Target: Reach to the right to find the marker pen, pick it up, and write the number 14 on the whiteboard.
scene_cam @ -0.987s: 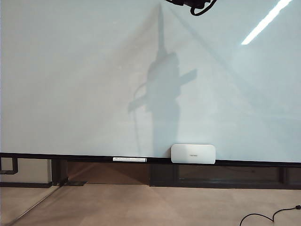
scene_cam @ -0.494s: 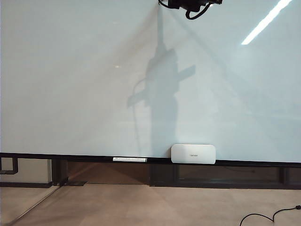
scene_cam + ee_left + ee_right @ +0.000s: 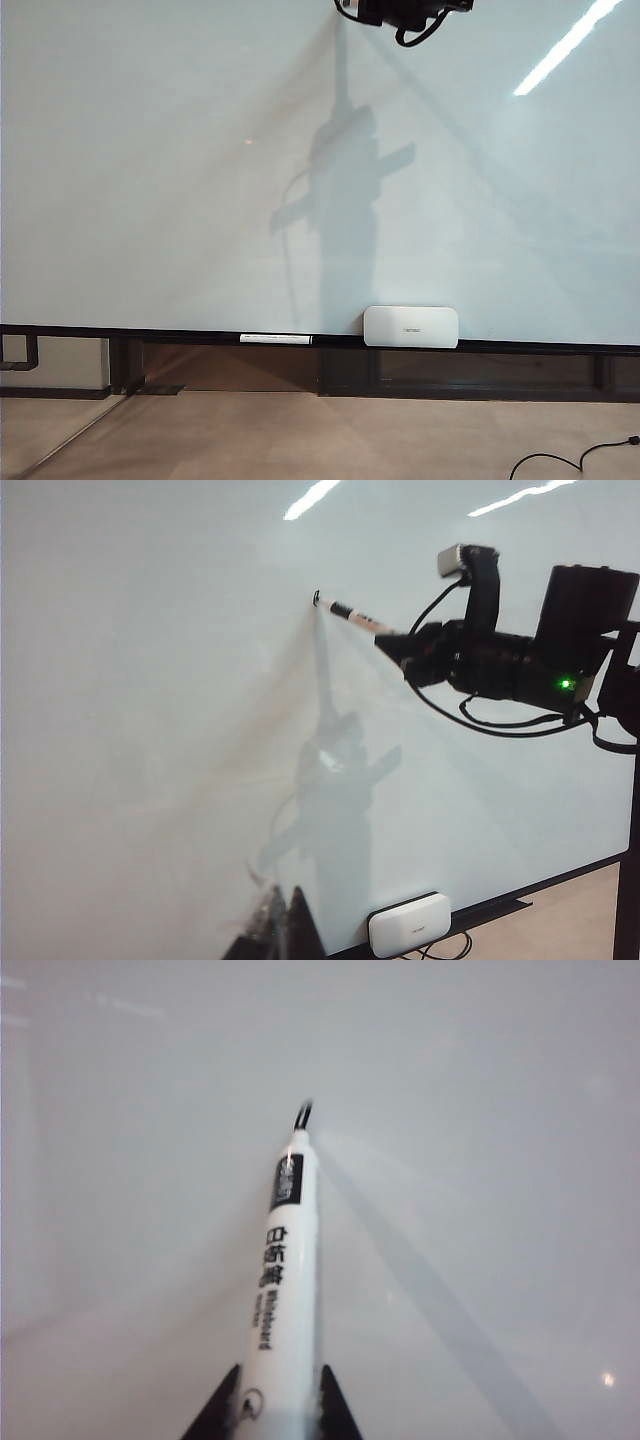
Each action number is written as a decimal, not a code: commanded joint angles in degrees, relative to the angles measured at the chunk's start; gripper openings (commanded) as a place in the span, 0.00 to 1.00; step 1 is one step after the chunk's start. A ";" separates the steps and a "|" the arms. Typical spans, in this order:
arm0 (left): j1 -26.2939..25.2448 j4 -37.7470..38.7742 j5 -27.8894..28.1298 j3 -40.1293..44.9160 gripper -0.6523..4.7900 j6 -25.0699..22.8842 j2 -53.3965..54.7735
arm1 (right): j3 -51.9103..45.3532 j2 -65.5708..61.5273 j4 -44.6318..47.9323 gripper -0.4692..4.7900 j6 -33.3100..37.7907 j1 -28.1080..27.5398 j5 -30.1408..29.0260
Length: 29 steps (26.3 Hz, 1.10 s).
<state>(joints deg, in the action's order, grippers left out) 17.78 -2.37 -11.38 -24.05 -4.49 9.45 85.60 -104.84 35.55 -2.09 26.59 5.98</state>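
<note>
The whiteboard [image 3: 160, 180] fills nearly the whole exterior view, and no number 14 shows on it. My right gripper [image 3: 280, 1385] is shut on a white marker pen [image 3: 285, 1280] with black lettering. The pen's dark tip sits at the board surface [image 3: 480, 1110]. In the left wrist view the right gripper [image 3: 400, 645] holds the marker pen [image 3: 350, 615] against the whiteboard [image 3: 150, 730], high up. Only the right arm's wrist [image 3: 400, 10] shows at the exterior view's top edge. My left gripper [image 3: 285, 930] is held back from the board, shut and holding nothing.
A small white rounded box [image 3: 411, 326] rests on the dark ledge [image 3: 150, 334] under the board, with a white label strip [image 3: 275, 339] to its left. A black cable [image 3: 560, 460] lies on the floor at the lower right.
The right arm's wrist has come slightly lower and to the left at the exterior view's top edge, and its shadow on the board has shifted a little.
</note>
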 commanded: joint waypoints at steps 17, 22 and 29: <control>0.02 -1.09 -0.22 -0.22 0.11 -0.20 -0.94 | 0.15 -4.13 -20.06 0.09 3.58 -0.04 2.91; 0.02 -1.07 -0.20 -0.22 0.11 -0.22 -0.94 | 0.15 -4.39 -21.64 0.09 3.56 0.00 2.93; 0.02 -0.39 -0.24 -0.22 0.11 -0.17 -0.94 | -1.42 3.65 -22.01 0.09 0.42 3.17 3.37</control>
<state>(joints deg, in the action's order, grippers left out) 17.78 -2.52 -11.38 -24.05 -4.49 8.51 83.88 -102.43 12.34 -0.10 29.10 9.21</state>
